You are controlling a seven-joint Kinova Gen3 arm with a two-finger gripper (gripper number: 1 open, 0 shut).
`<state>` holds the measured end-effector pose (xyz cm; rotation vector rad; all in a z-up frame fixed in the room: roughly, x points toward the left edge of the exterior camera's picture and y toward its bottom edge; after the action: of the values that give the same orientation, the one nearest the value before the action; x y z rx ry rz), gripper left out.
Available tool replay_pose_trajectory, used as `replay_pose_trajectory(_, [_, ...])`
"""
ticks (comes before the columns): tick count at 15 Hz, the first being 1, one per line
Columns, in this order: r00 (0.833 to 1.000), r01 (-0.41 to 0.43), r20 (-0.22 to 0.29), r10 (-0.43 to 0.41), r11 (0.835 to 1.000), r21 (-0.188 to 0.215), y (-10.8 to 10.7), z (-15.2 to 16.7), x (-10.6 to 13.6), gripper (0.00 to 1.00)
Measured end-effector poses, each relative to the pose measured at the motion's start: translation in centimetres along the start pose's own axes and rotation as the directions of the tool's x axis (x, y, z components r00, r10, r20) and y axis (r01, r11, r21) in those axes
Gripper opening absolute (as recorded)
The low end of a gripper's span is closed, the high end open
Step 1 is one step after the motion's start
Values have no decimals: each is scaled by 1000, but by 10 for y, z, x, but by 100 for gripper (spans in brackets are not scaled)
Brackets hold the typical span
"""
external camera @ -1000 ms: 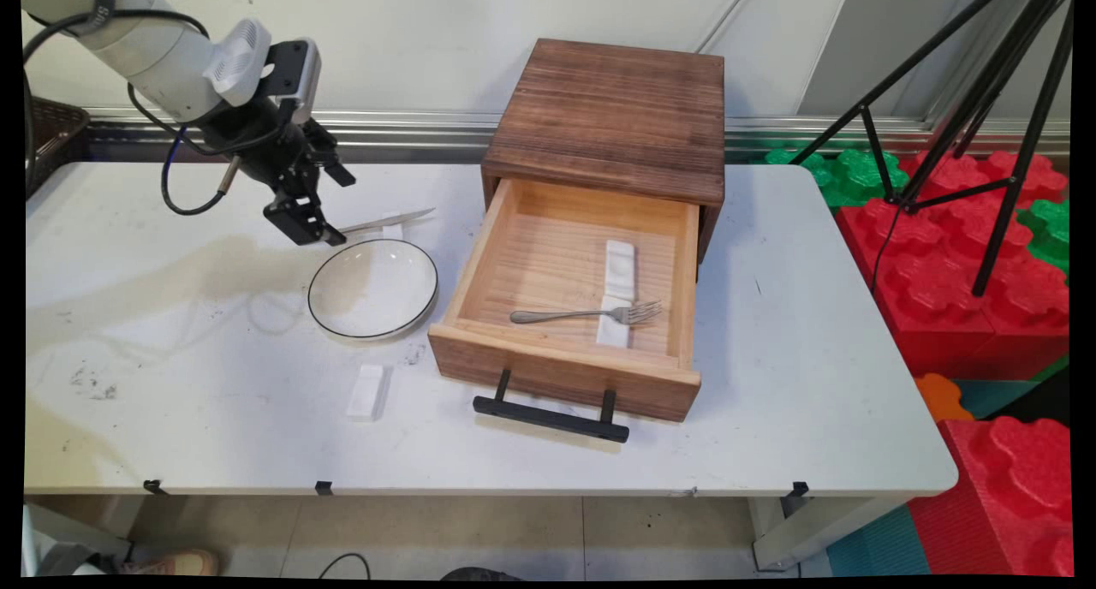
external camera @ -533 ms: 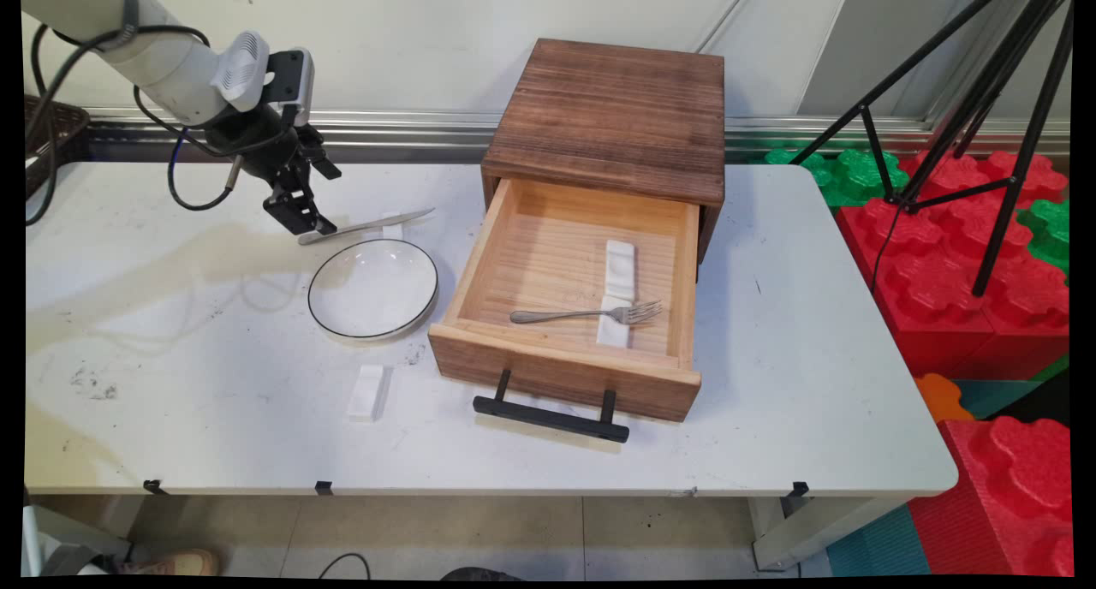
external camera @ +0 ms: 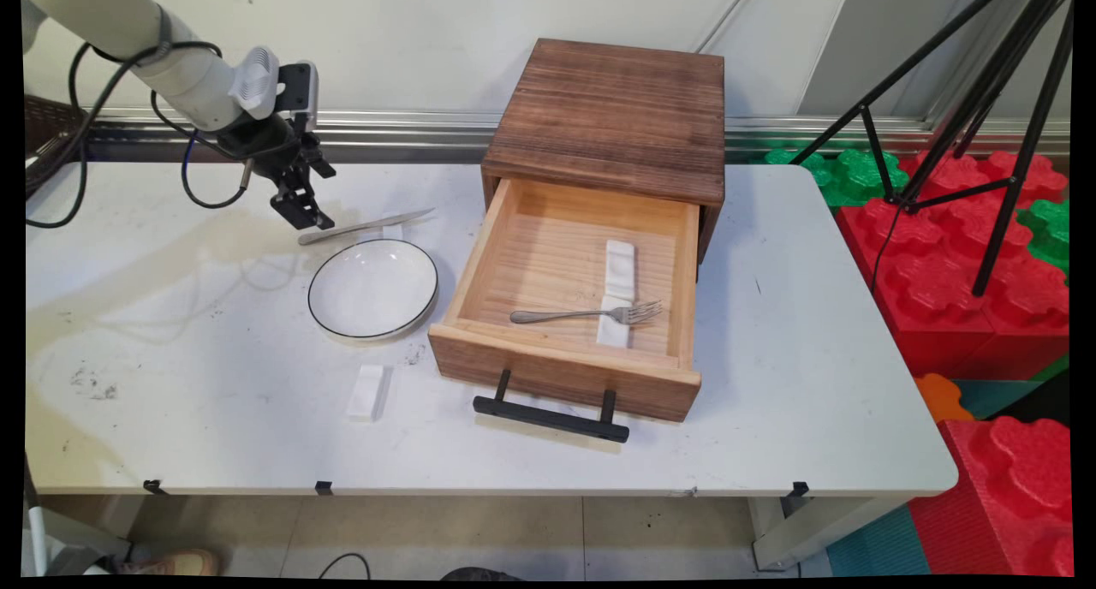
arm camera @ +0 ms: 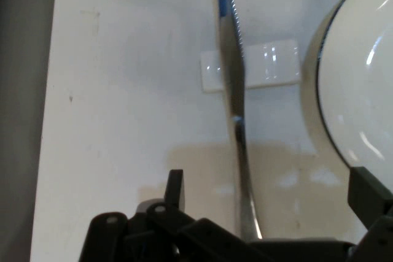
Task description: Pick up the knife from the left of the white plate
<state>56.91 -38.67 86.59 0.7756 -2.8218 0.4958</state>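
Note:
A metal knife (external camera: 368, 225) lies on the table behind a white black-rimmed plate (external camera: 373, 288), its blade resting across a small white rest (external camera: 393, 229). My gripper (external camera: 304, 213) hangs just above the knife's handle end, open. In the hand view the knife (arm camera: 232, 78) runs up between my fingers (arm camera: 175, 189) without touching them, over the white rest (arm camera: 270, 65), with the plate (arm camera: 362, 102) at the right. The gripper (arm camera: 270, 213) holds nothing.
A wooden box (external camera: 608, 110) stands at the back with its drawer (external camera: 561, 375) pulled out; a fork (external camera: 582, 315) lies inside on a white rest (external camera: 618, 268). Another white rest (external camera: 366, 392) lies near the front. A tripod (external camera: 985, 101) and foam blocks (external camera: 959, 264) stand right.
The gripper has moved down toward the knife's handle end. The knife, plate and drawer have stayed where they were.

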Motion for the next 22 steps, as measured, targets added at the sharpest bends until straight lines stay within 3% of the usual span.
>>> replay_pose_trajectory(12, [1000,-1,5,1,999,-36,-27,54,-3,100])
replay_pose_trajectory(22, [1000,17,17,-16,998,-66,-35,74,-8,100])
